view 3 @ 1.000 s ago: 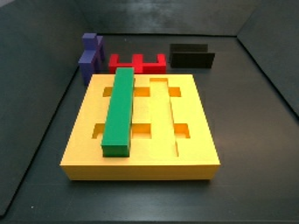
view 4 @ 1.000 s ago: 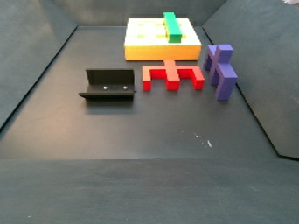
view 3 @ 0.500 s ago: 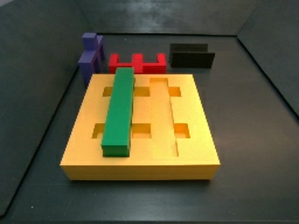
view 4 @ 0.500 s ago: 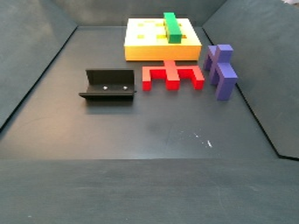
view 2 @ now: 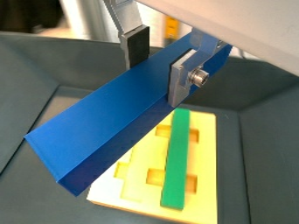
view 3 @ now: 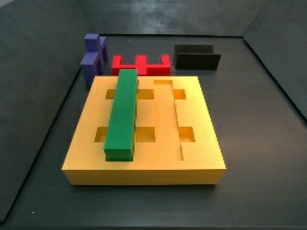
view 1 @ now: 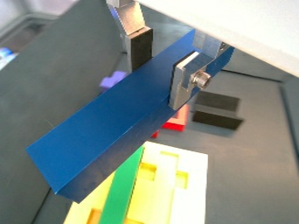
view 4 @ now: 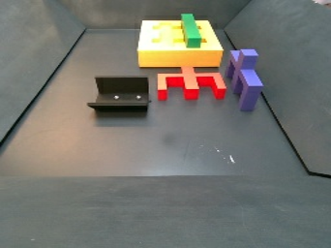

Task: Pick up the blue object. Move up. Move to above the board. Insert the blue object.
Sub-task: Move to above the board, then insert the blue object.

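- The gripper (view 1: 162,59) is clamped on the blue object (view 1: 122,122), held high and out of both side views.
- In both wrist views the bar's long axis slants over the board (view 2: 219,192), which lies below.
- The green bar (view 3: 121,112) fills one groove; the grooves toward the board's other long edge look free.
- No writing is legible.

Above the board (view 2: 135,171), the gripper (view 2: 158,57) hangs with its jaws closed on the blue object (view 2: 111,122). On the board, the green bar (view 3: 121,112) fills one groove; the grooves beside it lie open.
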Tool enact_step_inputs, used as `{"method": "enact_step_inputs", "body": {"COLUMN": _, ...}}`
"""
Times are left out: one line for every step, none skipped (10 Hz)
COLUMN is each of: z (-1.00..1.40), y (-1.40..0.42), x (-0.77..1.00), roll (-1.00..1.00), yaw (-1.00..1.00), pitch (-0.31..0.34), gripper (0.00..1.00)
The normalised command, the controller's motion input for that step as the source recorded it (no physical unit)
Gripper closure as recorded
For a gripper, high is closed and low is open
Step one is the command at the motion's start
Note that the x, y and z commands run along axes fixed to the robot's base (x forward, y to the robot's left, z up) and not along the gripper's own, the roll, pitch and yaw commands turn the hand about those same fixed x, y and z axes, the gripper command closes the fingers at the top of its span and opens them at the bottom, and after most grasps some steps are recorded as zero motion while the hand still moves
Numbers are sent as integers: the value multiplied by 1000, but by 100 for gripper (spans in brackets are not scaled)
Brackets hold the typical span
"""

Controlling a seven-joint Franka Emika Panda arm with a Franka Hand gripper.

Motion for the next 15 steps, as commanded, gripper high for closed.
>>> {"method": "enact_step_inputs", "body": {"z": 40, "y": -171, "x": 69, "roll": 51, "yaw": 1000, "pitch": 150, "gripper": 100}}
{"method": "enact_step_inputs", "body": {"z": 31, "y": -104, "x": 63, "roll": 64, "yaw": 1000, "pitch": 168, "gripper": 100}}
{"method": "enact_step_inputs", "body": {"z": 24, "y": -86, "x": 64, "roll": 71, "yaw": 1000, "pitch": 182, "gripper": 100}}
{"method": "enact_step_inputs", "body": {"z": 27, "y": -59, "x": 73, "roll": 94, "yaw": 1000, "pitch": 232, "gripper": 100}}
{"method": "enact_step_inputs", "body": {"z": 32, "y": -54, "x": 79, "roll": 102, "yaw": 769, "pitch": 243, "gripper": 100}}
{"method": "enact_step_inputs", "body": {"z": 31, "y": -46, "x": 85, "roll": 99, "yaw": 530, "pitch": 215, "gripper": 100}}
{"method": "enact_step_inputs", "body": {"z": 26, "y": -41, "x": 78, "roll": 97, "yaw": 332, "pitch": 178, "gripper": 100}}
{"method": "enact_step_inputs", "body": {"z": -54, "y": -57, "x": 0, "roll": 0, "yaw": 0, "pitch": -26, "gripper": 100}}
{"method": "enact_step_inputs", "body": {"z": -71, "y": -63, "x": 0, "roll": 0, "yaw": 0, "pitch": -24, "gripper": 100}}
{"method": "enact_step_inputs", "body": {"z": -320, "y": 0, "x": 174, "roll": -60, "yaw": 0, "pitch": -74, "gripper": 100}}
{"method": "enact_step_inputs", "body": {"z": -657, "y": 0, "x": 289, "roll": -210, "yaw": -74, "pitch": -160, "gripper": 100}}
{"method": "enact_step_inputs", "body": {"z": -643, "y": -17, "x": 263, "roll": -220, "yaw": -114, "pitch": -173, "gripper": 100}}
{"method": "enact_step_inputs", "body": {"z": -649, "y": -17, "x": 257, "roll": -219, "yaw": -109, "pitch": -171, "gripper": 100}}
{"method": "enact_step_inputs", "body": {"z": -660, "y": -11, "x": 191, "roll": -214, "yaw": -54, "pitch": -170, "gripper": 100}}
{"method": "enact_step_inputs", "body": {"z": -743, "y": 0, "x": 0, "roll": -153, "yaw": 0, "pitch": -164, "gripper": 100}}
